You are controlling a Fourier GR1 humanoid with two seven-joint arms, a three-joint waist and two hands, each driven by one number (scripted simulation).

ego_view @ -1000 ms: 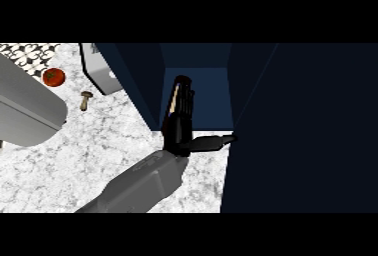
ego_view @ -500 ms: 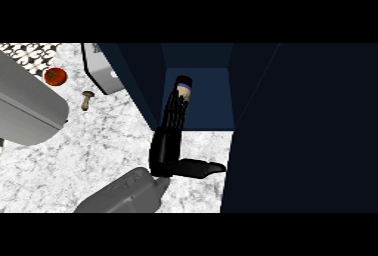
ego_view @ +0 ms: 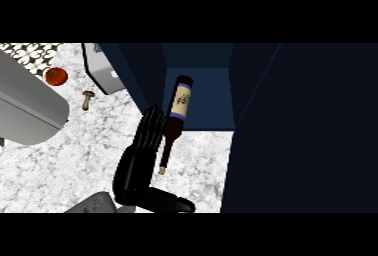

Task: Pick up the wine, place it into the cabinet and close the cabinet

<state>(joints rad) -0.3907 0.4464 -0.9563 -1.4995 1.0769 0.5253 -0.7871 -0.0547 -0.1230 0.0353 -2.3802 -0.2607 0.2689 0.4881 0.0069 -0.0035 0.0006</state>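
Left hand (ego_view: pixel 136 167) sits low on the marble counter (ego_view: pixel 66 165), fingers straight and pressed together, thumb out, alongside the wine bottle (ego_view: pixel 174 117). Bottle's lying half in the open cabinet (ego_view: pixel 207 95), neck poking out over the counter. Compared to before, the hand slid back and let go. Further back left: mushroom (ego_view: pixel 87 99), tomato (ego_view: pixel 56 76). Cabinet door (ego_view: pixel 303 130) walls off the right.
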